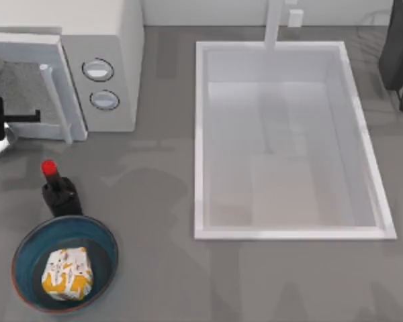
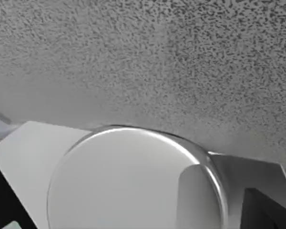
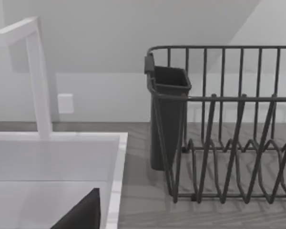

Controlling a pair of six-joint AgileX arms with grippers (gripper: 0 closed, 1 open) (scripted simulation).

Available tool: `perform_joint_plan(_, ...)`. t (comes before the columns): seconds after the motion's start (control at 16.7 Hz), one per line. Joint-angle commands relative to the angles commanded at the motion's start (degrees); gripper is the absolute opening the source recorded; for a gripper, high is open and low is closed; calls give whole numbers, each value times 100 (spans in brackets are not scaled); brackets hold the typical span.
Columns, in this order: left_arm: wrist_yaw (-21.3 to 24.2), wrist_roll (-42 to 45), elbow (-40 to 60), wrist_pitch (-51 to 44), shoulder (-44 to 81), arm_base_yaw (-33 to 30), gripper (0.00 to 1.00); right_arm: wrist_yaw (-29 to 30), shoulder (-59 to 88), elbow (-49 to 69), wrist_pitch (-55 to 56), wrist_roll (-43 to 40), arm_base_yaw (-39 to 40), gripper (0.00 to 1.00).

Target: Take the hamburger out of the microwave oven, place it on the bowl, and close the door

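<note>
A grey countertop carries a white sink (image 1: 289, 141) on the right and the microwave oven (image 1: 87, 60) at the top left, with a red-capped dark bottle (image 1: 57, 188) in front of it. The hamburger (image 1: 67, 274) already sits in the bowl (image 1: 27, 245), so closing the door (image 1: 50, 87) is what remains. The left gripper (image 1: 7, 121) is at the left edge by the door's window, cut off, and I cannot tell how its jaws stand. Judging from this, a push landing near the hinge or sliding off the window could leave the door ajar, and a wide sweep might clip the bottle. The left wrist view shows speckled glass pressed close. The right arm is parked at the far right by a dish rack (image 3: 229, 124), one dark finger of its gripper showing in the right wrist view.
</note>
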Motion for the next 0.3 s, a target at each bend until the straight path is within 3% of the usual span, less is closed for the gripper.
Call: perform_joint_plan(0.3,-11,-17,436,-11,408,-28,0,0,0,0,0,0,0,100)
